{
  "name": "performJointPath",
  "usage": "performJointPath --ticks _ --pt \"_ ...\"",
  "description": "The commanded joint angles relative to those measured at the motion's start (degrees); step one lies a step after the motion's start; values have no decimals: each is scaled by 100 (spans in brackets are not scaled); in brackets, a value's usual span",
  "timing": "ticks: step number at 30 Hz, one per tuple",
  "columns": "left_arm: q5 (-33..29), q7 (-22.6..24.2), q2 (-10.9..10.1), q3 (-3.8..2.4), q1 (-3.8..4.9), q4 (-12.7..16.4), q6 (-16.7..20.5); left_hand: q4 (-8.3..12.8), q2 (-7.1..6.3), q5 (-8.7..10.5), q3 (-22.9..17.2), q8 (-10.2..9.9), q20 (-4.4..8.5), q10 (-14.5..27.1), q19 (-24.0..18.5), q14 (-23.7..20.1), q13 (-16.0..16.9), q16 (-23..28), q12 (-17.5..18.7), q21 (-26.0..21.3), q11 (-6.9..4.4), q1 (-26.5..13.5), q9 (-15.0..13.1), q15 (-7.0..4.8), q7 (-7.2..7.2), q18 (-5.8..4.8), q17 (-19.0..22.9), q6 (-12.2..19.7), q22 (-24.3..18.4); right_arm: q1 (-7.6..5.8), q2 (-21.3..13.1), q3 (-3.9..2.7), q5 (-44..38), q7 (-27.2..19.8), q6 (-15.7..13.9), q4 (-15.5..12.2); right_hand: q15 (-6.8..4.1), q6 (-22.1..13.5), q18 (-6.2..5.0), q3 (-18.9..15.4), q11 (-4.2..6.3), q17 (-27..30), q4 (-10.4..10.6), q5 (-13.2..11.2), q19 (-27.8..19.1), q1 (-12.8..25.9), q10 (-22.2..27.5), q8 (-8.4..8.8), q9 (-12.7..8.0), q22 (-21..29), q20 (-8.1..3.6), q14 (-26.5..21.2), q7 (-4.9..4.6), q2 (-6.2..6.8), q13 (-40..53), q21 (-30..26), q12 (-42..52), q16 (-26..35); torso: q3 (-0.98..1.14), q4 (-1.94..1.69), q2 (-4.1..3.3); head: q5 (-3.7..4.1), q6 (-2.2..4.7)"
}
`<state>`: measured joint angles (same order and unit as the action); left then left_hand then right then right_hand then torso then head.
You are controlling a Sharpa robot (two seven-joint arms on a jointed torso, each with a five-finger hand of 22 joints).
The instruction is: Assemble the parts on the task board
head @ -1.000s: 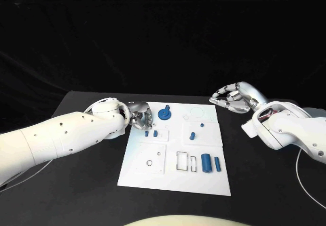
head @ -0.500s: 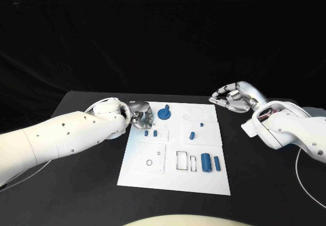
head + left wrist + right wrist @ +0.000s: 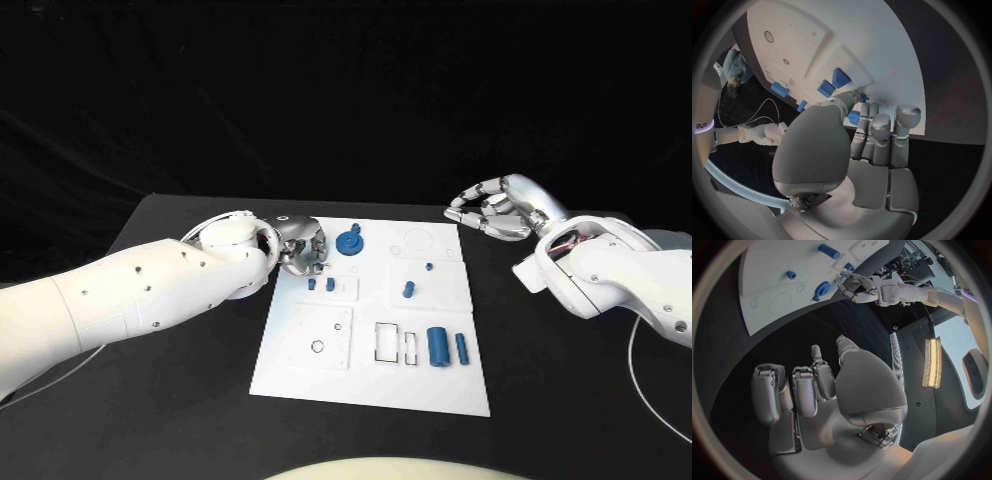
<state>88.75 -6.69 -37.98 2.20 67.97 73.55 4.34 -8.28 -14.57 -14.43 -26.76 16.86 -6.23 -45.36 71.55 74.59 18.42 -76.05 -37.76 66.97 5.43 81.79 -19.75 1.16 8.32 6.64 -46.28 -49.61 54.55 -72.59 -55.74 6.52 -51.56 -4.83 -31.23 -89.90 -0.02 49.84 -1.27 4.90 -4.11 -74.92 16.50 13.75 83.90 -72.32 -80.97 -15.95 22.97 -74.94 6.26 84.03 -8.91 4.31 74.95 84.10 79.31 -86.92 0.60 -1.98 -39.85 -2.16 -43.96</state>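
The white task board (image 3: 303,370) lies mid-table. My left hand (image 3: 300,248) is low over its far left corner, and thumb and fingers pinch a small blue part (image 3: 854,117). A blue gear-like part (image 3: 349,241) stands just right of that hand. Two small blue pegs (image 3: 320,284) sit just nearer me, seen close in the left wrist view as pegs (image 3: 833,83). Two blue cylinders (image 3: 447,346) lie at the board's near right. My right hand (image 3: 490,210) hovers off the board's far right corner, fingers curled in, holding nothing.
Two more small blue parts (image 3: 408,290) (image 3: 428,266) sit on the board's right half. Empty outlined slots (image 3: 387,341) and a round hole (image 3: 317,346) mark its near half. Black table (image 3: 173,400) surrounds the board on all sides.
The left forearm has turned slightly while its hand stays at the board's far left corner. The right hand has not moved.
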Motion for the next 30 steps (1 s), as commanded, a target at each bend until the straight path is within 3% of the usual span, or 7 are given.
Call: performJointPath --ticks 1,13,19,22,26,29,30 --pt "185 40 7 56 -83 -40 -118 30 -2 13 -17 9 6 56 -49 -53 -8 29 25 -27 0 40 116 -8 -15 97 34 12 -24 5 -1 0 -58 -15 44 -4 -31 5 -30 14 29 -582 -3 26 263 -53 -13 -32 9 -1125 -48 396 37 -15 475 -5 0 18 -2 0 -1 7 -4" --pt "279 52 -15 65 -103 -48 -202 80 39 7 -76 89 4 86 -124 -144 -42 59 12 -97 -2 117 103 -9 -41 116 134 -87 -109 7 -10 0 -59 -14 46 -12 -32 6 -30 14 30 -581 -2 26 263 -54 -15 -35 9 -1125 -48 396 38 -18 477 -6 2 19 1 4 -2 1 -21" --pt "334 90 -8 73 -107 -60 -202 162 124 4 -228 187 52 -79 -89 -111 -108 3 -15 -35 -68 224 85 -72 -82 103 68 -235 -20 7 -9 0 -60 -15 47 -13 -32 6 -30 14 30 -581 -2 26 263 -54 -15 -35 9 -1125 -48 396 38 -18 477 -6 2 19 3 6 0 -3 -25" --pt "351 146 -5 81 -114 -64 -132 237 106 14 -560 171 38 -655 32 4 -542 -13 558 106 -50 206 57 -88 -34 55 39 -401 160 7 -10 0 -60 -15 47 -15 -32 7 -29 15 30 -591 1 26 266 -50 -22 -38 10 -1128 -49 399 39 -25 484 -1 9 15 4 5 1 2 -25" --pt "354 220 -6 85 -125 -66 -16 333 118 22 -749 150 40 -1104 108 88 -823 -8 1071 192 -56 186 15 -84 -3 40 17 -492 276 7 -12 0 -61 -13 46 -18 -32 7 -29 15 30 -591 1 26 266 -50 -22 -38 10 -1128 -49 399 39 -25 484 -1 9 15 3 5 -4 1 -30" --pt "346 260 -5 87 -130 -69 37 449 114 30 -884 97 47 -1574 145 157 -1077 37 1756 229 -60 92 -41 -87 -2 34 48 -534 324 7 -13 0 -63 -11 45 -20 -32 7 -29 15 30 -591 1 26 266 -50 -22 -38 10 -1128 -49 399 39 -25 484 -1 9 15 4 5 -3 -2 -21" --pt "342 271 -4 87 -131 -70 46 460 111 31 -890 87 48 -1610 149 161 -1096 41 1825 234 -62 80 -45 -85 2 33 48 -529 330 7 -13 0 -64 -11 44 -20 -32 7 -29 15 30 -591 1 26 266 -50 -22 -38 10 -1128 -49 399 39 -25 484 -1 9 15 4 5 -1 -2 -22"
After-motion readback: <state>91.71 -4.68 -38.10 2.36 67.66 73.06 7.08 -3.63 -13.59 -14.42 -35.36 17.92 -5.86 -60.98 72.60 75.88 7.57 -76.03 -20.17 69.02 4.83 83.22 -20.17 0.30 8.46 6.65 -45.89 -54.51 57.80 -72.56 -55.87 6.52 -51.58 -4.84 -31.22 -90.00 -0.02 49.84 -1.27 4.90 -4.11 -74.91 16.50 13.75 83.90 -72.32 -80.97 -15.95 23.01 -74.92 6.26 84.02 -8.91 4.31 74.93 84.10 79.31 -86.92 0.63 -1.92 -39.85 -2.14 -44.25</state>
